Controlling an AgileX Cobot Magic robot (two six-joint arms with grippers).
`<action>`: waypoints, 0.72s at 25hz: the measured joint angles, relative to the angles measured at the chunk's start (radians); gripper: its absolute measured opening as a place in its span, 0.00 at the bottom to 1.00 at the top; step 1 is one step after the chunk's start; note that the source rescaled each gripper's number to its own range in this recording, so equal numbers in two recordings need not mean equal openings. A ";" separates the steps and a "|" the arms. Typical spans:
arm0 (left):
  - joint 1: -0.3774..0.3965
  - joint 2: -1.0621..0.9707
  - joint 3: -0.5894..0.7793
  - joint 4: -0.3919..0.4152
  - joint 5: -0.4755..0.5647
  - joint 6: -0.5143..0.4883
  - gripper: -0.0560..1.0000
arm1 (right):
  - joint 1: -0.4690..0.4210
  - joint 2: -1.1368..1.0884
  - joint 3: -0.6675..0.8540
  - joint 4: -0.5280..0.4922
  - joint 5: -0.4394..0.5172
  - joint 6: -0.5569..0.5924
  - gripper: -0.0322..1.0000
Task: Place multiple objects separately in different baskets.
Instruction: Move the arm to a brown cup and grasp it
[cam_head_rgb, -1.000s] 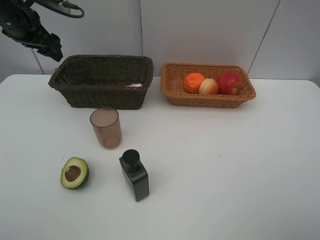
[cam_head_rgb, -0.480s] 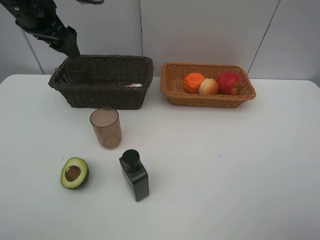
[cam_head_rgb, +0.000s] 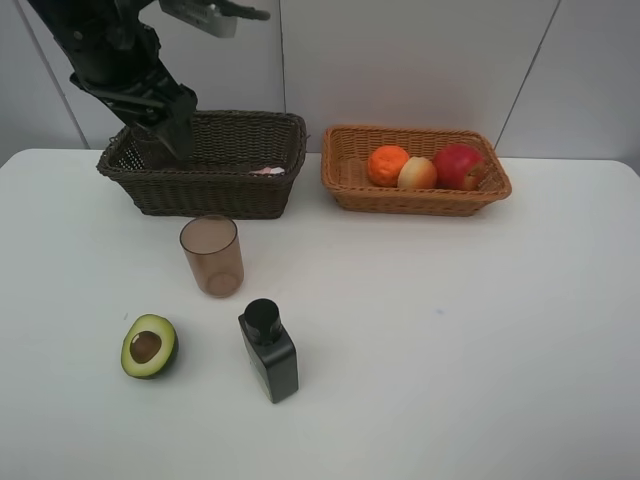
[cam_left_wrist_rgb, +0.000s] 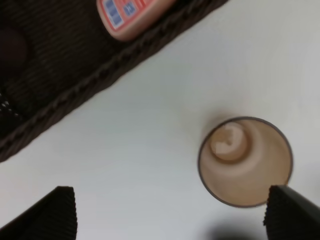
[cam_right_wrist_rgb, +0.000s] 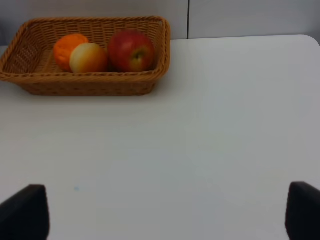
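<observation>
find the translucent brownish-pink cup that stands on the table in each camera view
Exterior high: the translucent brownish-pink cup stands upright on the white table, just in front of the dark brown wicker basket.
Left wrist: the cup is seen from above, mouth open, on the table, apart from the basket's wall.
Right wrist: not in it.
Shared landmark: the dark basket, in both views that show the cup.

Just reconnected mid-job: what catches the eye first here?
An orange, a peach and an apple glow in the tan basket at back right. The dark left arm hangs by the dark basket at back left. A cup, avocado half and black bottle wait on the table in front.
</observation>
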 joint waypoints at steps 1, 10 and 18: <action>-0.008 0.001 0.000 0.000 0.007 -0.009 0.99 | 0.000 0.000 0.000 0.000 0.000 0.000 1.00; -0.031 0.066 0.040 0.000 0.018 -0.042 0.99 | 0.000 0.000 0.000 0.000 0.000 0.000 1.00; -0.031 0.127 0.074 0.000 -0.023 -0.060 0.99 | 0.000 0.000 0.000 0.000 0.000 0.000 1.00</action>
